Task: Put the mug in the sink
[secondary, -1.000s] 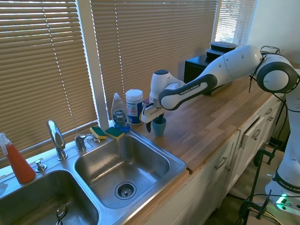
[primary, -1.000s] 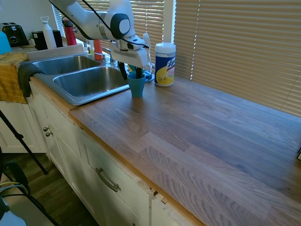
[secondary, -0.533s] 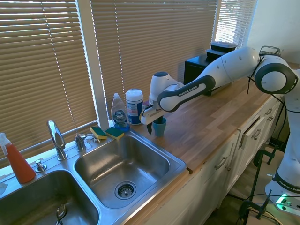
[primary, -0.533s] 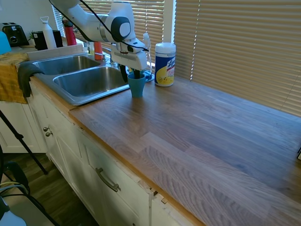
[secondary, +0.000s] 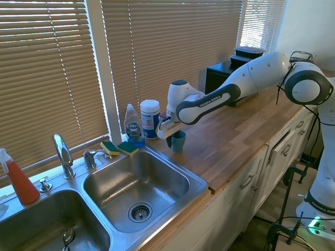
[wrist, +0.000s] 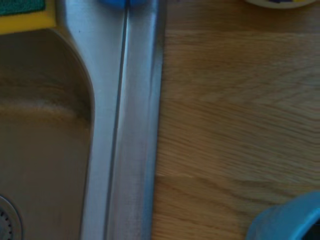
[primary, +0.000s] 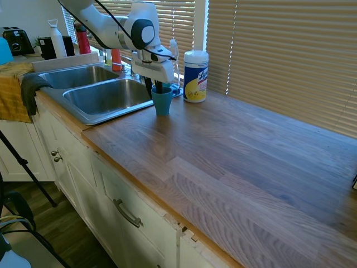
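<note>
The sink (primary: pixel 89 97) lies at the left of the first exterior view, its near basin bare. Just right of its rim the mug (primary: pixel 162 101) stands upright on the countertop (primary: pixel 240 156), with the wipes canister (primary: pixel 195 76) close behind it. The claw (primary: pixel 155 87) is down over the mug: one finger dips inside the cup, the other hangs outside on the sink side, so the wall sits between them. Whether they already pinch it I cannot tell.

To do this step well, the fingers should probably close firmly on the wall, then lift straight up before swinging left; the cup looks light and tapered, so a weak pinch could let it tilt or slip. It needs to clear the sink rim and stay off the canister.

The second exterior view adds what the first hides: the drain (secondary: pixel 140 212), the faucet (secondary: pixel 63 155), two sponges (secondary: pixel 119 148) and a soap bottle (secondary: pixel 134 126). The wrist view alone shows the steel rim (wrist: pixel 125 130) close up and a blurred edge of the mug (wrist: pixel 287 222).
</note>
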`<act>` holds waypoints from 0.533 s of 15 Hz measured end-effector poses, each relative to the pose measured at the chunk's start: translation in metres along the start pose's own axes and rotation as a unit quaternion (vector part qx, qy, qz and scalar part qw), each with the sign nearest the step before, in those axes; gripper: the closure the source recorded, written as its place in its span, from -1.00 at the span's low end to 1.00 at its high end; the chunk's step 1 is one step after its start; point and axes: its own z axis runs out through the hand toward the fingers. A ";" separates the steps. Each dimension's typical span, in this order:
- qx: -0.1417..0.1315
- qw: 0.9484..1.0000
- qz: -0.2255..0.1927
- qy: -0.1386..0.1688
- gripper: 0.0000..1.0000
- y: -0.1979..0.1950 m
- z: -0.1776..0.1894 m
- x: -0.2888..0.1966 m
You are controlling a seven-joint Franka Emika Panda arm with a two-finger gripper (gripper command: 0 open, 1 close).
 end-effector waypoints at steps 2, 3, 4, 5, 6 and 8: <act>0.000 1.000 0.001 0.001 1.00 0.001 -0.001 0.001; 0.000 1.000 0.001 0.001 1.00 0.001 -0.002 0.001; 0.001 1.000 0.000 0.002 1.00 0.000 -0.004 0.000; 0.003 1.000 -0.002 0.002 1.00 -0.001 -0.008 -0.001; 0.007 1.000 -0.003 0.002 1.00 -0.003 -0.012 -0.004; 0.017 1.000 -0.009 0.005 1.00 -0.008 -0.027 -0.014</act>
